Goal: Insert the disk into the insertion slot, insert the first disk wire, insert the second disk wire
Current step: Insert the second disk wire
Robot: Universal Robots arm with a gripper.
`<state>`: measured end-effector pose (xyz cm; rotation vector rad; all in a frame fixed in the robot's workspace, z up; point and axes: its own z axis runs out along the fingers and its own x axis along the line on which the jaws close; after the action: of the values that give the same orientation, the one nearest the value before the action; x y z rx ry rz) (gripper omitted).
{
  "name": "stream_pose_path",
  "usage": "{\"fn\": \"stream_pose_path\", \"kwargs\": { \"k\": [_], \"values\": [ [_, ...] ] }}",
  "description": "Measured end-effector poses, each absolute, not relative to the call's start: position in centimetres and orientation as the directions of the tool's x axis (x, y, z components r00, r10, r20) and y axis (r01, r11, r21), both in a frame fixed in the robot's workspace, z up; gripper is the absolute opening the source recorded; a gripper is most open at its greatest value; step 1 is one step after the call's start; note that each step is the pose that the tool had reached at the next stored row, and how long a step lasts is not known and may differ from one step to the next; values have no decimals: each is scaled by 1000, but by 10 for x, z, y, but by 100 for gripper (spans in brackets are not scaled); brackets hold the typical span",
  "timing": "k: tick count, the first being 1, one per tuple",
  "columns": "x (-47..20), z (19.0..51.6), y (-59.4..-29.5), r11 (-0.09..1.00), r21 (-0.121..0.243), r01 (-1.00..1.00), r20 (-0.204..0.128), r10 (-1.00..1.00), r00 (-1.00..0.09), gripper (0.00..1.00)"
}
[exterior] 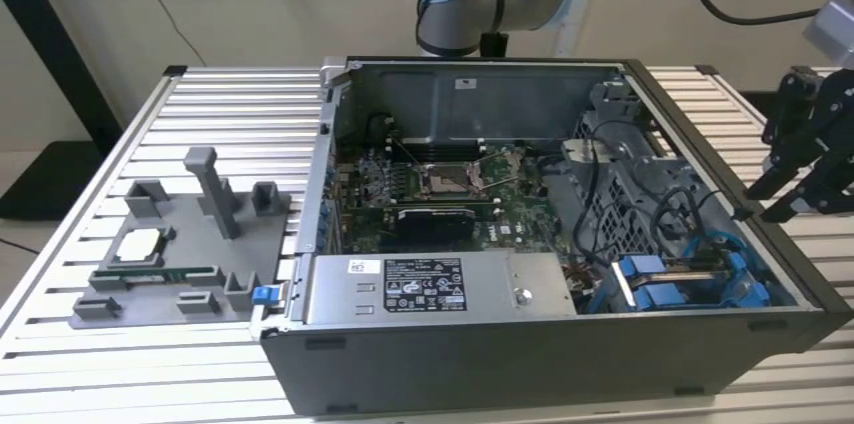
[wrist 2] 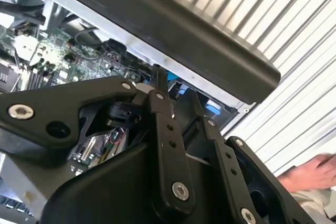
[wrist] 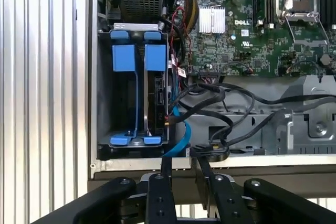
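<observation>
Open computer case point(exterior: 534, 364) stood on slatted desk point(exterior: 227, 94), toward exterior view's right. Disk point(wrist: 155, 95) in blue carrier sat inside drive cage point(wrist: 103, 103) at case corner. Blue wire point(wrist: 182, 135) and black wires point(wrist: 231, 98) lay beside cage; whether plugged in, could not tell. Pincer point(wrist: 184, 165) hung over case's side wall, fingers apart, nothing held. Person's hand point(wrist 2: 310, 174) seen beside desk slats in second wrist view.

An open computer case point(exterior: 534, 369) stands beside a grey fixture point(exterior: 174, 222) on a slatted table point(exterior: 134, 369).
</observation>
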<state>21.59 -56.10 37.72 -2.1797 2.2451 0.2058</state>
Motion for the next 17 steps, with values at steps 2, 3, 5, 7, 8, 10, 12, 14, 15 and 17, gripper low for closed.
{"fn": "stream_pose_path", "kwargs": {
  "k": [2, 3, 5, 7, 8, 10, 12, 14, 15, 17],
  "values": [
    [217, 376, -561, 24, 92, -996, -104, -994, -34, 100],
    [218, 376, -561, 24, 94, -995, -106, -994, -34, 100],
    [218, 375, -561, 24, 101, -995, -110, -993, -35, 100],
    [219, 374, -561, 23, 106, -994, -114, -993, -35, 100],
    [219, 373, -561, 23, 109, -994, -116, -993, -36, 100],
    [220, 372, -561, 23, 114, -993, -119, -992, -36, 100],
    [221, 371, -561, 22, 122, -992, -121, -992, -37, 100],
    [221, 370, -561, 22, 130, -991, -123, -992, -38, 100],
    [222, 369, -561, 22, 133, -991, -124, -992, -39, 100],
    [223, 368, -561, 22, 138, -990, -126, -991, -39, 100]
  ]
}}
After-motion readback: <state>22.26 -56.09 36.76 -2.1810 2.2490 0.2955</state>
